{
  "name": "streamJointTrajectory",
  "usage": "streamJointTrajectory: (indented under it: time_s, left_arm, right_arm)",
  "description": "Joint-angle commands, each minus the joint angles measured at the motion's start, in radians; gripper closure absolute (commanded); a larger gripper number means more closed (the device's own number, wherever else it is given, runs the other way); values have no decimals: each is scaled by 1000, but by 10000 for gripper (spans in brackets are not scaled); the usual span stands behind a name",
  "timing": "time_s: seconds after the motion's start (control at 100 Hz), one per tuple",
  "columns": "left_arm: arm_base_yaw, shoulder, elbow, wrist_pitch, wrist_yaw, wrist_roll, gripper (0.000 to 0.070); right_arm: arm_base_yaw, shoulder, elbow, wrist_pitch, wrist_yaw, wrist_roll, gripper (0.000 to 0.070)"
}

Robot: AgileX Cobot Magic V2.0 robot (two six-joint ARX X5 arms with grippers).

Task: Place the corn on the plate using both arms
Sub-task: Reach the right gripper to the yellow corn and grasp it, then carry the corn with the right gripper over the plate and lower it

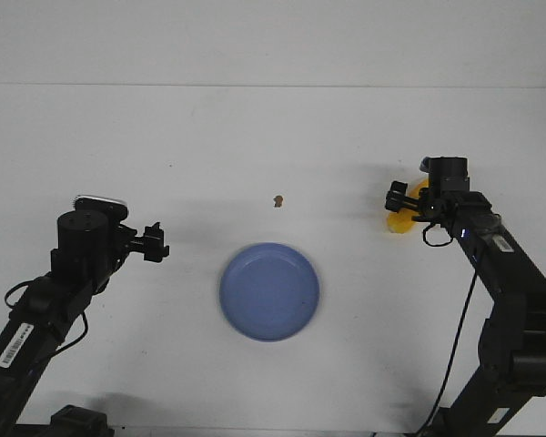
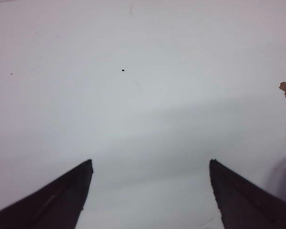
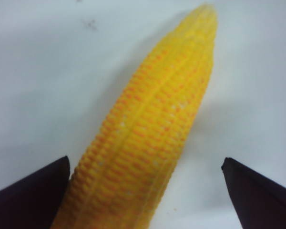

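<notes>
- The corn [image 3: 152, 129] lies on the white table [image 1: 273, 137], well off to the right of the plate [image 1: 269, 291] and a little farther back than it, mostly hidden under my right gripper [image 1: 409, 202] in the front view, where only a yellow sliver shows.
- In my right wrist view the cob runs lengthwise between my right fingers [image 3: 31, 186], thick end nearest the wrist and pointed tip away; its kernel rows are yellow with orange flecks.
- My right fingers are spread wide. One fingertip sits just beside the cob's flank, though I cannot tell whether it touches; the other stands clear of it with bare table in between.
- The plate is round, shallow and blue, with nothing on it, and sits flat on the table between my two arms, nearer the front edge.
- A small brown speck [image 1: 278, 201] lies on the table just behind the plate, apart from its rim.
- My left gripper [image 1: 153, 243] hangs to the left of the plate, near it but not touching.
- My left fingers [image 2: 62, 200] are spread apart too, with only bare white table between them; the speck shows at the edge of that wrist view, and so does a sliver of the blue rim.
</notes>
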Motion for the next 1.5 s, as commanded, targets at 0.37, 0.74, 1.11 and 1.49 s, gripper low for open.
streamJointTrajectory:
  time_s: [0.37, 0.74, 1.11, 1.49]
  left_arm:
    - [-2, 9, 8, 5, -2, 3, 195]
    - [-2, 9, 8, 5, -2, 3, 195]
    - [-2, 9, 8, 5, -2, 3, 195]
    - [-2, 9, 8, 5, -2, 3, 195]
  right_arm:
    - [10, -10, 23, -14, -119, -25, 596]
    - [322, -224, 23, -199, -127, -143, 577]
    - [700, -186, 21, -182, -122, -151, 570]
    - [764, -89, 21, -198, -122, -129, 337]
